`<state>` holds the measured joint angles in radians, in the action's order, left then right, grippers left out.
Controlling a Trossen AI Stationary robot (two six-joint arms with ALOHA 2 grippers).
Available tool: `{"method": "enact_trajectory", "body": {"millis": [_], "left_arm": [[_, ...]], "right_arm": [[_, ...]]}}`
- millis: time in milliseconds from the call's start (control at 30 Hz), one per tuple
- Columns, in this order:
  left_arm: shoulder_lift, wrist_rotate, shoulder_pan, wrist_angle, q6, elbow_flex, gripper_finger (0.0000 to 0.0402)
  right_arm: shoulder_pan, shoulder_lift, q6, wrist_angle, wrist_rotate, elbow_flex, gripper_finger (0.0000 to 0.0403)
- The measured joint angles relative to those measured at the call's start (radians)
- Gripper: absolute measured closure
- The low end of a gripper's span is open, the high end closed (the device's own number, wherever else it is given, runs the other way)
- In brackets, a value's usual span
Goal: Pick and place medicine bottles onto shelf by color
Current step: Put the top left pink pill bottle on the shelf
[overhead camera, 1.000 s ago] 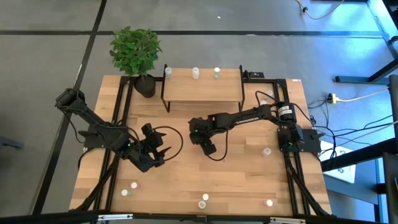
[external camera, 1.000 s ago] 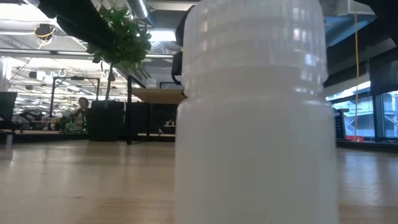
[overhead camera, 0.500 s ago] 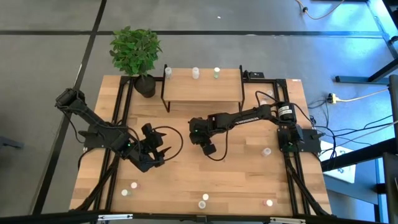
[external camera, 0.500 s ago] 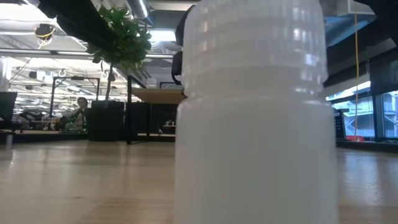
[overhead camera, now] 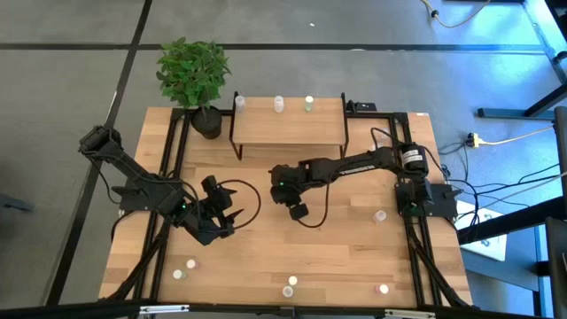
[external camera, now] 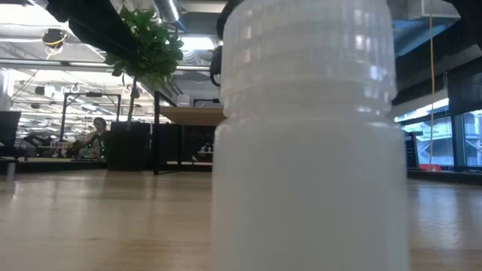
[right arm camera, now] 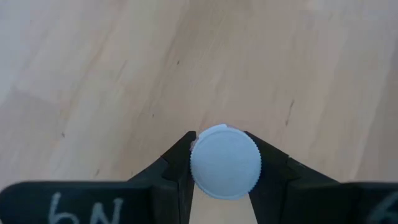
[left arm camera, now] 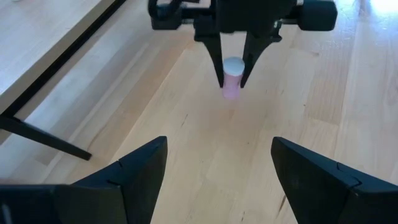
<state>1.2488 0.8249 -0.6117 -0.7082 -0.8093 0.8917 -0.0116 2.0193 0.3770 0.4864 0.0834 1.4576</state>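
My right gripper (overhead camera: 298,211) is near the table's middle, shut on a small bottle (left arm camera: 232,81) that has a white cap and a pinkish body. My left gripper (overhead camera: 227,218) hangs open to the left of it, fingers pointing toward that bottle and touching nothing. The shelf (overhead camera: 288,124) stands at the far edge on black legs. Three bottles stand along its back edge, among them a white-capped one (overhead camera: 308,103) with a green body. More bottles stand on the table, one of them (overhead camera: 379,215) at the right. My right gripper pinches the bottle between its two fingers at the white cap (right arm camera: 224,163) and the top of the body. The fingers come from above, slanting down. The bottle stands upright below them; whether its bottom (left arm camera: 231,94) is off the table I cannot tell.
A potted plant (overhead camera: 193,75) stands at the far left corner beside the shelf. Bottles stand along the near edge (overhead camera: 290,285), (overhead camera: 383,289), (overhead camera: 183,269). One white bottle (external camera: 309,135) right at the low camera fills its view. Bare wood lies between the grippers and the shelf.
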Motion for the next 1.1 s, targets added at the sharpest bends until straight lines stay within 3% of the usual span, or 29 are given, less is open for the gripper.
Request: {"method": "enact_trajectory", "body": {"millis": [500, 767, 933, 1100], "left_arm": [[0.000, -0.003, 0.001, -0.010, 0.000, 0.000, 0.0119], [0.000, 0.071, 0.003, -0.005, 0.000, 0.000, 0.0119], [0.000, 0.147, 0.004, 0.001, 0.000, 0.000, 0.0119], [0.000, 0.159, 0.005, 0.002, 0.000, 0.000, 0.0119]], "right_arm": [[0.047, -0.232, -0.189, 0.196, 0.005, 0.000, 0.0288], [0.131, -0.368, -0.296, 0.288, -0.113, 0.000, 0.0287], [0.205, -0.440, -0.370, 0.317, -0.116, -0.001, 0.0287], [0.302, -0.497, -0.434, 0.346, -0.119, -0.001, 0.0287]]}}
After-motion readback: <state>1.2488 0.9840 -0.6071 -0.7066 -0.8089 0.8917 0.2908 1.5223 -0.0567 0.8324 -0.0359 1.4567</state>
